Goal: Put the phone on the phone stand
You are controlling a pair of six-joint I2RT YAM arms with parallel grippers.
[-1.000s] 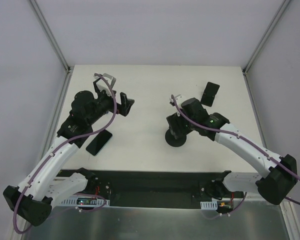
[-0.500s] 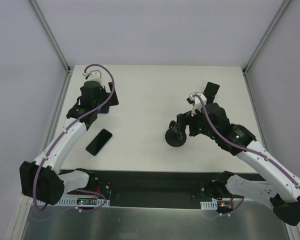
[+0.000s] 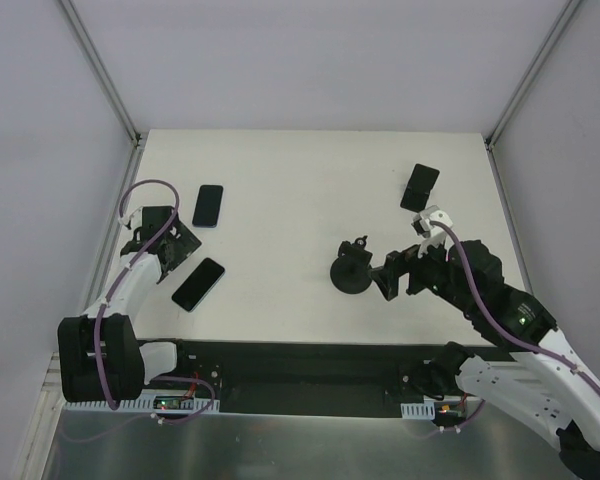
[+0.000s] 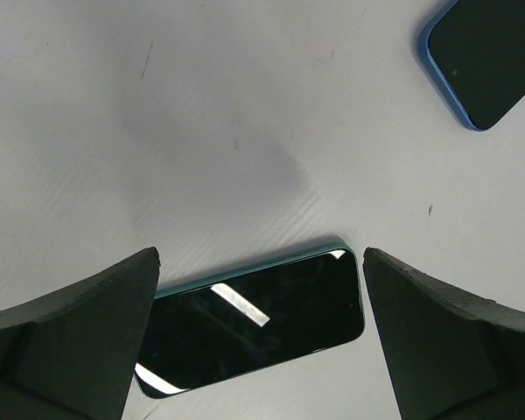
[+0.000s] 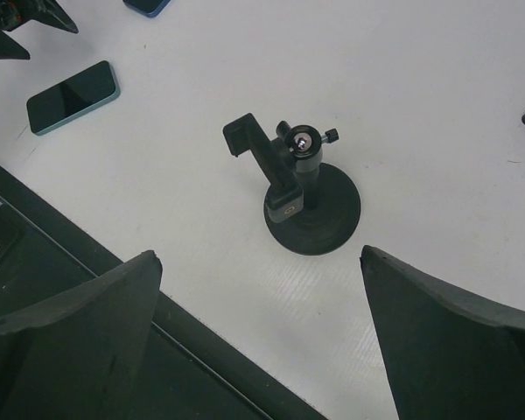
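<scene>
A black phone with a teal edge (image 3: 198, 284) lies flat near the front left. In the left wrist view this phone (image 4: 254, 319) lies between and below my open left gripper's (image 4: 261, 262) fingers. My left gripper (image 3: 175, 248) hovers just left of it, empty. A black flat plate (image 3: 420, 187) at the back right looks like the folding phone stand; its lip is too small to tell. My right gripper (image 3: 388, 277) is open and empty, just right of a black round-based clamp mount (image 3: 350, 272). In the right wrist view the gripper (image 5: 261, 255) hovers near the mount (image 5: 311, 210).
A second dark phone with a blue edge (image 3: 208, 205) lies flat at the back left; it also shows in the left wrist view (image 4: 486, 57). The table's black front rail (image 3: 300, 365) runs along the near edge. Grey walls enclose the table.
My left arm came down, open and empty, to the left edge beside the front-left phone. My right gripper let go of the round-based mount and pulled back to the right.
</scene>
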